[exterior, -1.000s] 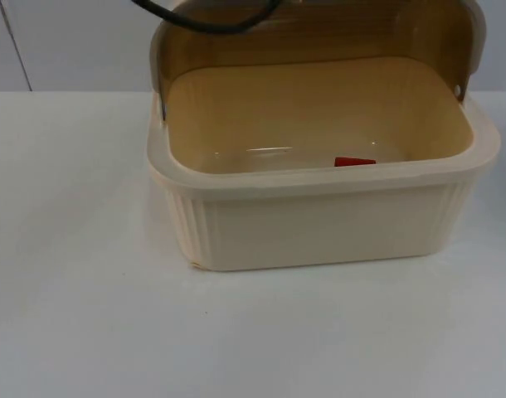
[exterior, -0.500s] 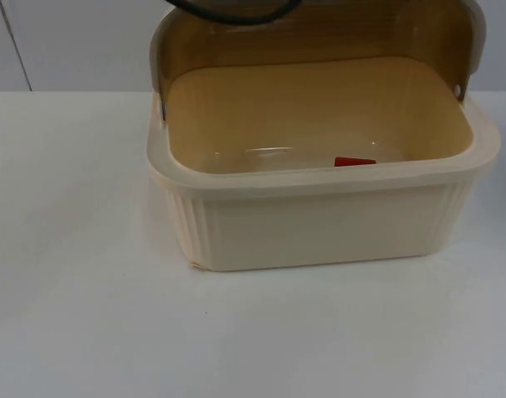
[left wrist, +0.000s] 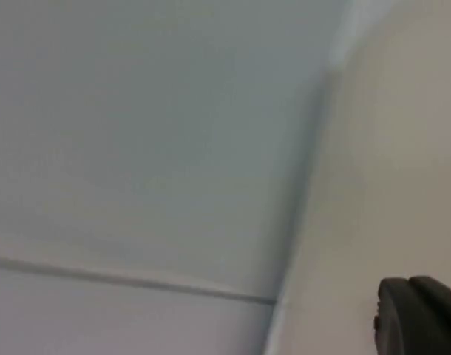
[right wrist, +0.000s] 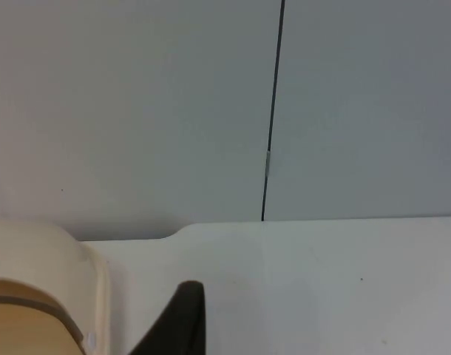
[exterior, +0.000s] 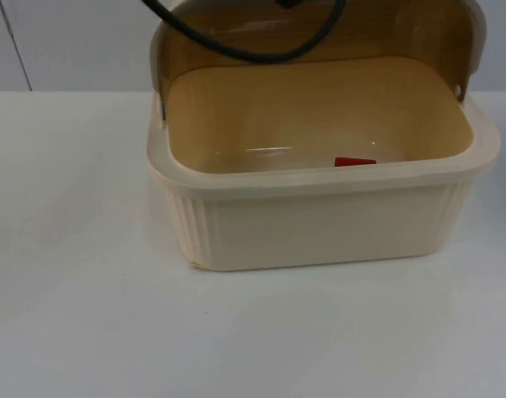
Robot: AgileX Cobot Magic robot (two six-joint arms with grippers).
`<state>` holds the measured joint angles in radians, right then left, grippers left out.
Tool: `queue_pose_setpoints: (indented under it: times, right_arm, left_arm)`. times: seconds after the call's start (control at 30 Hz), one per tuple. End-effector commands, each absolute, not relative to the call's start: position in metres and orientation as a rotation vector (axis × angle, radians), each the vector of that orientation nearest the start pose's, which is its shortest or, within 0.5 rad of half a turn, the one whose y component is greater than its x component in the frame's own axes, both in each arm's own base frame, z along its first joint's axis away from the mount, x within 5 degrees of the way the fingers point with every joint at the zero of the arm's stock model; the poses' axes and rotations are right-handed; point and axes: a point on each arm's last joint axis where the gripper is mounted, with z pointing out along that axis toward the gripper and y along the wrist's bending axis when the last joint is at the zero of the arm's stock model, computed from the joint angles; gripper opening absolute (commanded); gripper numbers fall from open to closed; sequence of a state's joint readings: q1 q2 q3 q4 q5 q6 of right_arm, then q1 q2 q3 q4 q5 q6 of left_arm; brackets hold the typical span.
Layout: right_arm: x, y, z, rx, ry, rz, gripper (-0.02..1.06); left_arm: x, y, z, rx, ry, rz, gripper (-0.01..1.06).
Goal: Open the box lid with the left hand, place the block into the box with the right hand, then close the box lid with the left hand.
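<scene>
Top view, left to right: bare white table point(exterior: 70, 249) left of the box, wide open room there and in front, out to the near edge. Cream box point(exterior: 319, 224) sits centre to right on the table, ribbed front wall, rim all visible. Its lid point(exterior: 319, 33) stands up, swung back behind the rear rim, tan inner face toward the camera, hinge pins at both rear corners. Red block point(exterior: 353, 162) lies on the box floor, right of centre, close behind the front wall; front rim hides most of it. Box's right edge runs near the frame edge, narrow strip of table beyond it. Grey partition wall point(exterior: 70, 41) behind.

Left gripper point(left wrist: 421, 314): one black fingertip, right beside a cream surface, likely the lid; grey wall next to it. Jaws: can't tell.

Right gripper point(right wrist: 182, 318): dark fingertip over bare table, box corner point(right wrist: 41, 281) just beside it, wall seam behind. Jaws: can't tell.
</scene>
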<state>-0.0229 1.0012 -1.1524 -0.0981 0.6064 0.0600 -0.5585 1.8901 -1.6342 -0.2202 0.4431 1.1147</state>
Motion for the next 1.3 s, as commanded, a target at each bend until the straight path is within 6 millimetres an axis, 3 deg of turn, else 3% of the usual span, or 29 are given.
queue_pose_setpoints:
  times: [0.0, 0.33, 0.63, 1.0, 1.27]
  right_arm:
    - [0.201, -0.010, 0.433, 0.043, 1.922, -0.087, 1.03]
    - [0.201, -0.010, 0.433, 0.049, 1.922, -0.083, 1.03]
    - [0.201, -0.010, 0.433, 0.049, 1.922, -0.083, 1.03]
    - [0.201, -0.010, 0.433, 0.048, 1.922, -0.085, 1.03]
    - [0.201, -0.010, 0.433, 0.051, 1.924, -0.082, 1.03]
  left_arm:
    - [0.377, -0.249, 0.312, 1.516, 1.549, 0.006, 0.00]
    - [0.387, -0.253, 0.294, 1.524, 1.558, 0.034, 0.00]
    - [0.387, -0.253, 0.292, 1.526, 1.567, 0.028, 0.00]
    - [0.374, -0.255, 0.297, 1.555, 1.627, 0.078, 0.00]
    - [0.366, -0.261, 0.288, 1.614, 1.647, 0.074, 0.00]
